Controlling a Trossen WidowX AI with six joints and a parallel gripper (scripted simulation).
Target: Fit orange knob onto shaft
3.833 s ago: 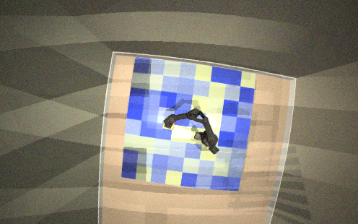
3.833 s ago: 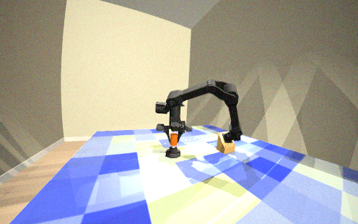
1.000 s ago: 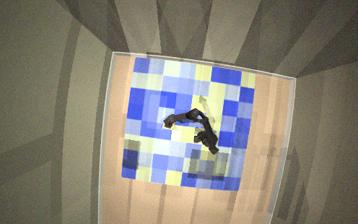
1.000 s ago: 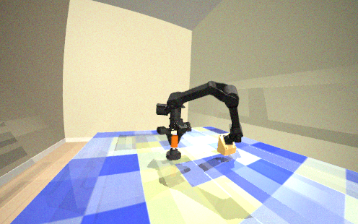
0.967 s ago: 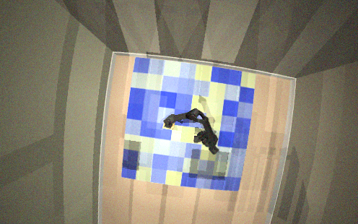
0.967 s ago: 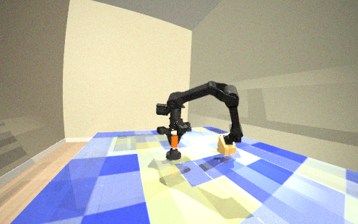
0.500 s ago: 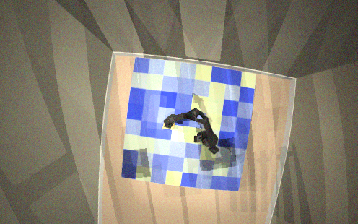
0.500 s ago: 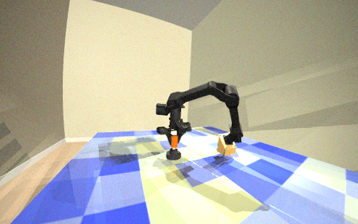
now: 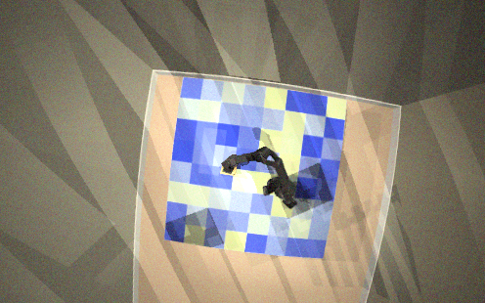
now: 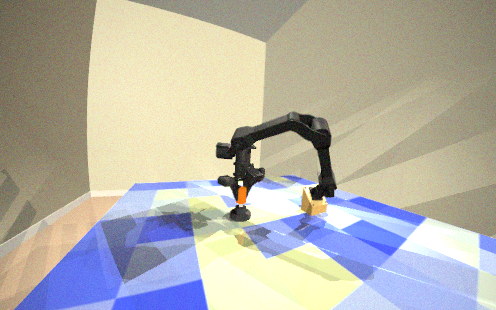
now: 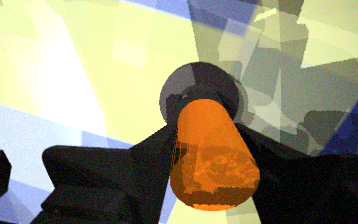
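Note:
The orange knob (image 10: pixel 242 195) (image 11: pixel 215 150) is upright between the fingers of my gripper (image 10: pixel 242 197) (image 11: pixel 204 127), which is shut on it. The dark round pedestal (image 10: pixel 240 215) (image 11: pixel 215 75) stands on the checkered surface directly below the knob. In the exterior view a thin pale gap shows between the knob's lower end and the pedestal; the silver shaft cannot be made out clearly there. In the wrist view the knob covers the pedestal's near part and the shaft. The knob's hole and its flat side are hidden. In the top view the arm hides knob and pedestal.
The arm's base stands at a tan wooden block (image 9: pixel 228 171) (image 10: pixel 314 204), to the right of the pedestal in the exterior view. The blue, white and yellow checkered mat (image 9: pixel 196 108) (image 10: pixel 280 285) lies under everything. Dark shadows fall across it beside the pedestal.

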